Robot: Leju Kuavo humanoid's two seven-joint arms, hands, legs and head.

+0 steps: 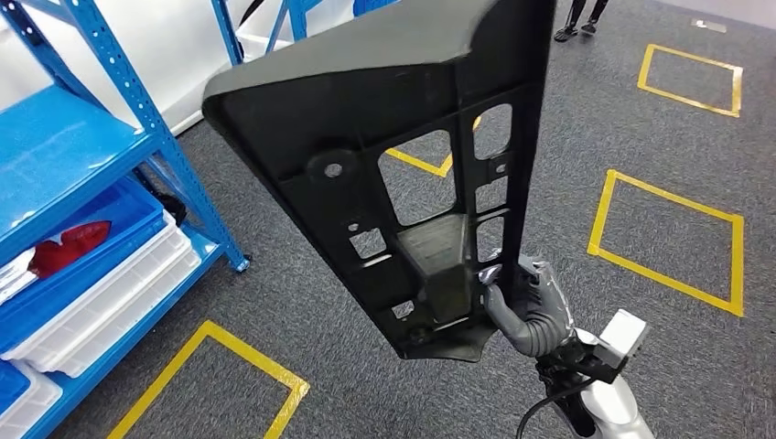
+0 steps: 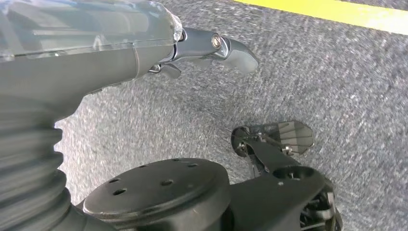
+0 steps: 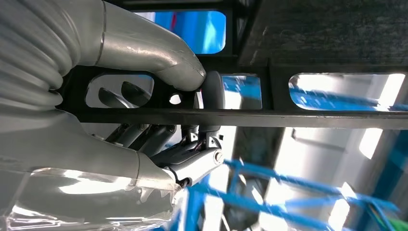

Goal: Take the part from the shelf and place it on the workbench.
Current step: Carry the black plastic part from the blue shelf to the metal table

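Right robot hand grips the black part by its lower edge, raised.
Left robot hand hangs over grey carpet, fingers loosely apart and holding nothing; the blue shelf stands left; no readable writing.

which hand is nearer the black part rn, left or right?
Right. The right hand grips the black part at its lower edge, thumb and fingers clamped on a rib. The left hand hangs over the carpet, holding nothing.
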